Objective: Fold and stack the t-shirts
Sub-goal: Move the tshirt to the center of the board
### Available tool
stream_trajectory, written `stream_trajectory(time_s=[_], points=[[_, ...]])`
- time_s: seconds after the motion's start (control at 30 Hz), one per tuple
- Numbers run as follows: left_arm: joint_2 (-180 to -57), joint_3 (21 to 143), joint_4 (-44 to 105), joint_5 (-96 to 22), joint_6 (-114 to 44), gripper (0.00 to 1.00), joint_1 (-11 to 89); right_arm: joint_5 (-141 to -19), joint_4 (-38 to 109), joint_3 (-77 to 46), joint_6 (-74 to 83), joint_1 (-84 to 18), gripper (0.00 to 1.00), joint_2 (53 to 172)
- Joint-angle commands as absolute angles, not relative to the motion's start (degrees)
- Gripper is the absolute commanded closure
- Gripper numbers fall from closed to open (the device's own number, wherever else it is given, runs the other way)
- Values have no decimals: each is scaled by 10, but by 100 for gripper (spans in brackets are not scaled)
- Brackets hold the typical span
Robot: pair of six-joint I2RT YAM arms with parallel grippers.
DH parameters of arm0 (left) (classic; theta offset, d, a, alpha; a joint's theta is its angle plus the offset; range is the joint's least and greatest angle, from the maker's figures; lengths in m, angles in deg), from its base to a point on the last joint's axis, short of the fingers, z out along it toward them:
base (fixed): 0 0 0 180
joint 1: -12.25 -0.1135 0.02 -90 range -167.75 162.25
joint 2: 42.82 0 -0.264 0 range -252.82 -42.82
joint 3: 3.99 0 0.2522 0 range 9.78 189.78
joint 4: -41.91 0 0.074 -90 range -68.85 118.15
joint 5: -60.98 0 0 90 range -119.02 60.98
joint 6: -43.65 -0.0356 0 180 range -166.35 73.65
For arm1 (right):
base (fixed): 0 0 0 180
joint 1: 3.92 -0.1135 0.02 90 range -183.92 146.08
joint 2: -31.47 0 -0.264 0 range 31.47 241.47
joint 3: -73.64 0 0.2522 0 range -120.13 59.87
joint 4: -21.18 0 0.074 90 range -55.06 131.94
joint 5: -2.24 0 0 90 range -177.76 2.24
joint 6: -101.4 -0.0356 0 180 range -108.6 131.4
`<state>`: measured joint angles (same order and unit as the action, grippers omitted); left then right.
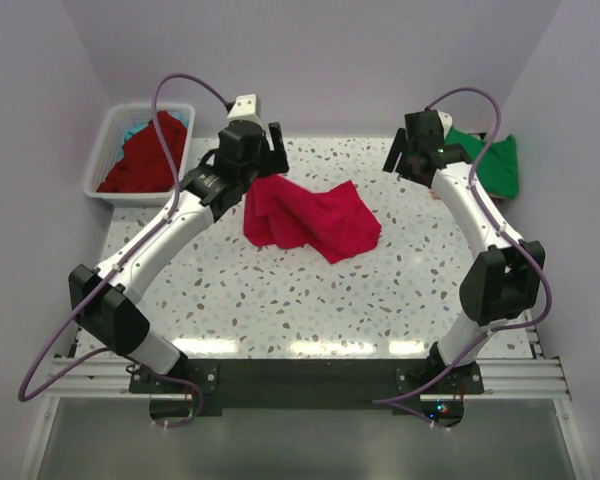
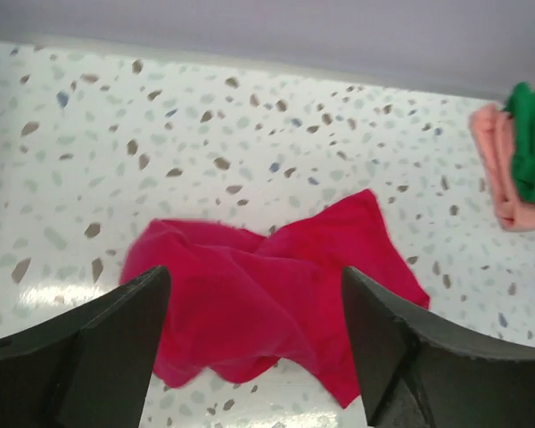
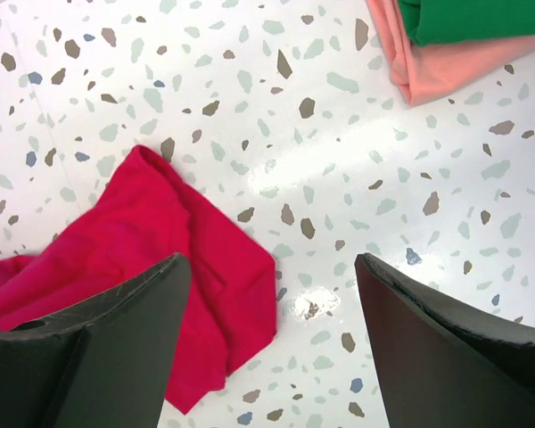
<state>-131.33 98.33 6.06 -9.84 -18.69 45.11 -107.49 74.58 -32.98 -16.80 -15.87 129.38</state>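
Hands: my left hand [image 2: 254, 276] and right hand [image 3: 272, 263] both spread, empty. Item: crimson shirt [image 1: 310, 215], crumpled on the surface [image 1: 280, 300], centre. I judge it light, limp; best pinched at a loose corner.

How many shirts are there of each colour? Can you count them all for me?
crimson-pink t-shirt: 1
dark red t-shirt: 1
teal t-shirt: 1 (only a bit shows in the white basket)
green t-shirt: 1
salmon-pink t-shirt: 1
Total: 5
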Motion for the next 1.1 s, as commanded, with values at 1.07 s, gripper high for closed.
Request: stream_trajectory(time_s=[1.07], points=[[-1399,876,68,-215,-103,12,347,-850,574,-271,-153,-190,42,1404]])
